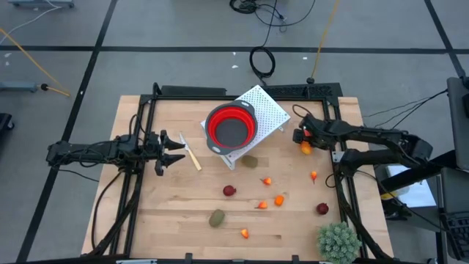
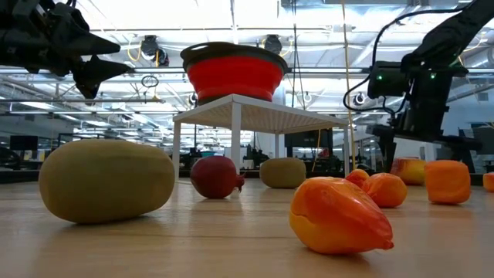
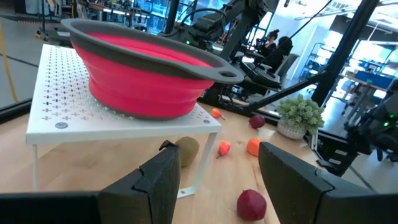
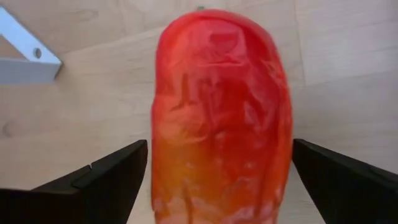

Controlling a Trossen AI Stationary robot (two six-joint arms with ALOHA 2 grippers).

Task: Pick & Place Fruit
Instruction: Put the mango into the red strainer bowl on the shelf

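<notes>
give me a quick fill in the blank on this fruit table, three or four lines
1. The red bowl sits on a white ____.
2. The right gripper has its open fingers on either side of a red-orange ____.
3. The knife lies just in front of the ____ gripper.
4. The green plant ball sits at the table's near ____ corner.

Missing words: rack; fruit; left; right

Toy fruit [image 1: 229, 191] — scattered on tabletop
</notes>
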